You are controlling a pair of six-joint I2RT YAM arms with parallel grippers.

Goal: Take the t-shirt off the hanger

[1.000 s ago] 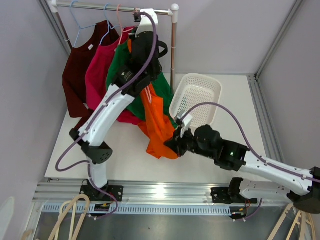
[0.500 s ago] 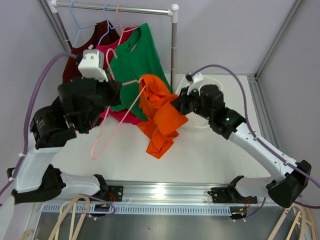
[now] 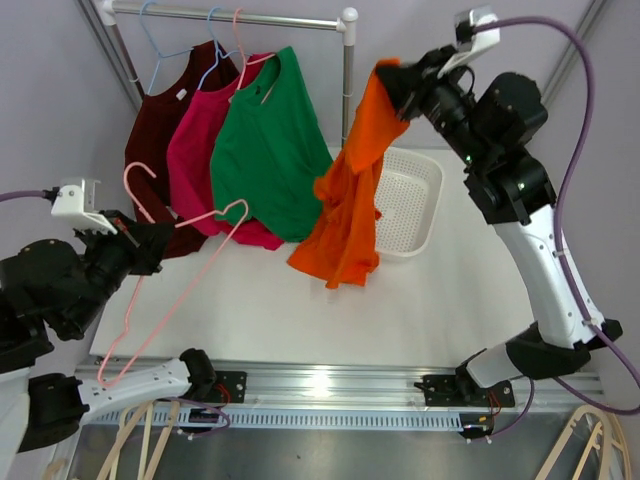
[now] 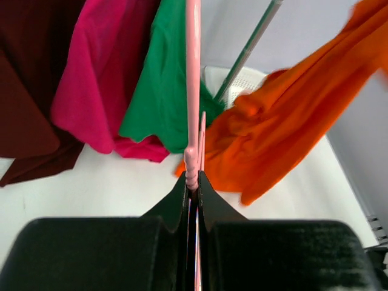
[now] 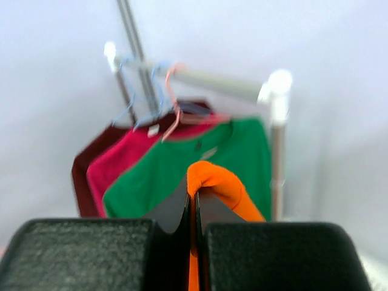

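Twin YAM arms, overhead view. Left arm [image 3: 55, 290], 8 o'clock: bulky black joint housings, white shell link toward base, white left camera block [image 3: 76, 198] on wrist, purple left cable [image 3: 25, 195] running off frame. Right arm [image 3: 545, 265], 3 o'clock: long white links, black motor housings, white right camera block [image 3: 474, 22] at 1 o'clock, purple right cable [image 3: 530, 20] looping wide. Black base plates [image 3: 480, 395], 6 o'clock. Wrist views: left gripper [image 4: 194, 182] and right gripper [image 5: 194, 200], matte black wedge fingers, grainy black bodies.

My left fingers [image 4: 179, 203] are drawing the pink hanger [image 4: 193, 91] down and leftward, now fully clear of the orange t-shirt [image 3: 350, 210]. My right fingers [image 5: 173, 212] are raising that t-shirt high beside the rack post [image 3: 347, 90].
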